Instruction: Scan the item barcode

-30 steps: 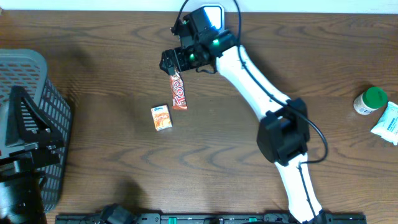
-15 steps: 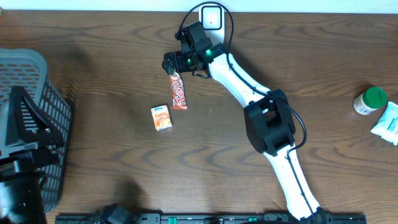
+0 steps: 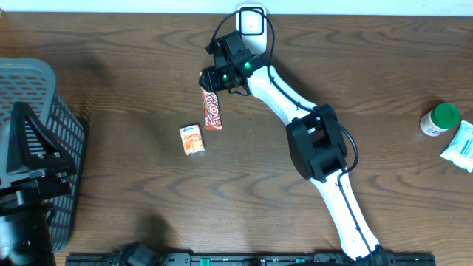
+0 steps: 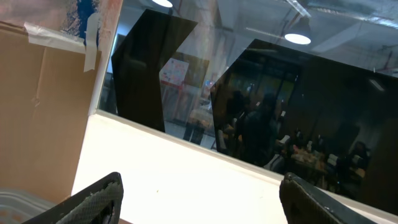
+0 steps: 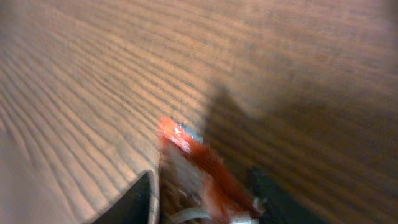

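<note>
Basket point(image 3: 33, 111) of grey mesh fills the near left corner of the worktop point(image 3: 133, 199). Your left gripper point(image 4: 202, 182) is parked there, pointing up off the worktop toward a window, with its jaws spread wide and nothing between them.

Further in, left of centre, you have a small orange carton point(image 3: 192, 139) lying flat. Just beyond it and a little to the right, apart from it, lies the candy bar point(image 3: 213, 112). It is a slim red-orange wrapper with large white lettering running along its length, lettered face up. Its long axis runs near to far with a slight tilt.

Your right gripper point(image 3: 210, 78) sits over the far end of that bar, with the arm reaching across from the near right. In the right wrist view the picture is blurred, but the red wrapper stands between the fingers point(image 5: 134, 202). Both are closing in on its sides, with the jaws still partly open and not yet clamped on the bar's end. The rest of the bar rests on the wood.

Near the right edge stand a green-capped bottle point(image 3: 440, 119) and a white packet point(image 3: 461, 145), close together. At the far edge, just beyond the gripper, sits a white square device point(image 3: 251, 21).
</note>
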